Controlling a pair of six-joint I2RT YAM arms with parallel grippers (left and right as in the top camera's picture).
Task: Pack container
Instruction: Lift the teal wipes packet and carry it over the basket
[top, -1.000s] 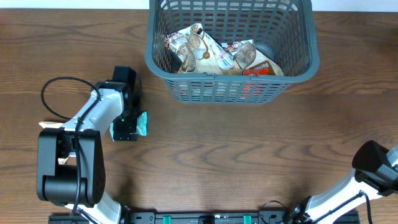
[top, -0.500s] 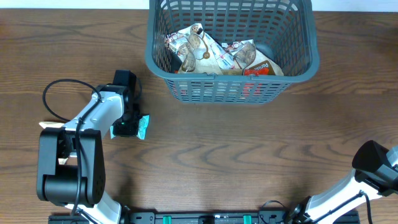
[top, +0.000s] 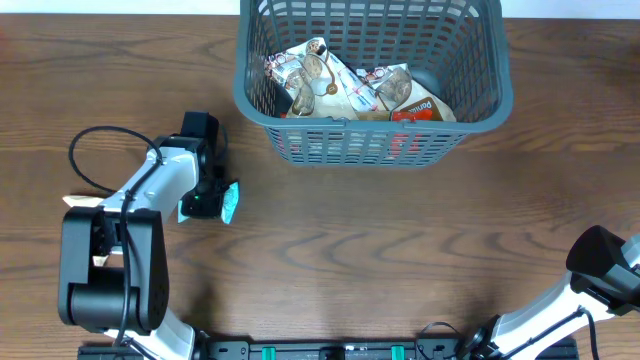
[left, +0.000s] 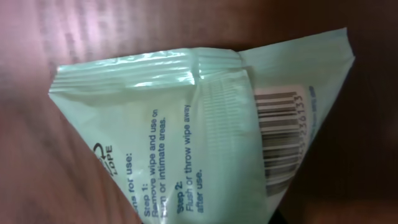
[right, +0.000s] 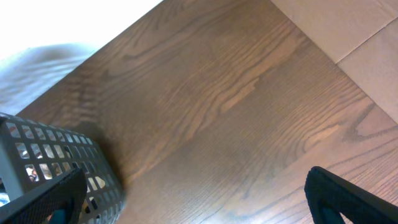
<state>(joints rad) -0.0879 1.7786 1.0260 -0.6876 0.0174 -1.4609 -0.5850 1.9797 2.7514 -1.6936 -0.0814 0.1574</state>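
Overhead, at the left: clamping the left gripper (top: 204, 203) on a pale green packet (top: 230, 203), covering its left part, with the right edge sticking out. Filling the left wrist view with the packet's printed back and barcode, fingers out of sight. Sitting at top centre of the table (top: 400, 250), well apart from the packet: the container (top: 375, 140), holding snacks (top: 340, 85). Spreading the right gripper (right: 196, 180) wide in the right wrist view, gripping nothing, one finger (right: 43, 199) overlapping the container's corner.
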